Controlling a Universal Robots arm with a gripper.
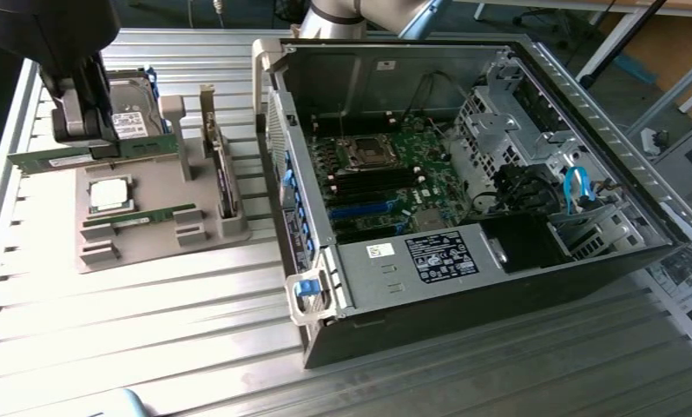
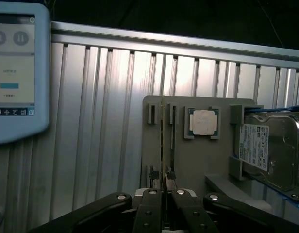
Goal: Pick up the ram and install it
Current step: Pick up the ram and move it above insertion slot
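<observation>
Green ram point(image 1: 44, 162) clamped edge-on between the gripper point(image 2: 162, 174) fingers, over the tray's point(image 1: 148, 248) far end | long axis along the exterior view's left-right | slots point(image 1: 375, 184) in the case point(image 1: 322, 78) well to the exterior view's right | spare ram point(image 1: 148, 217) in tray

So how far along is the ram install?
Done: the hand is shut on the ram. In hand: it holds the stick at the grey holder, not yet at the open case. Left: installing; the memory slots look empty.
</observation>
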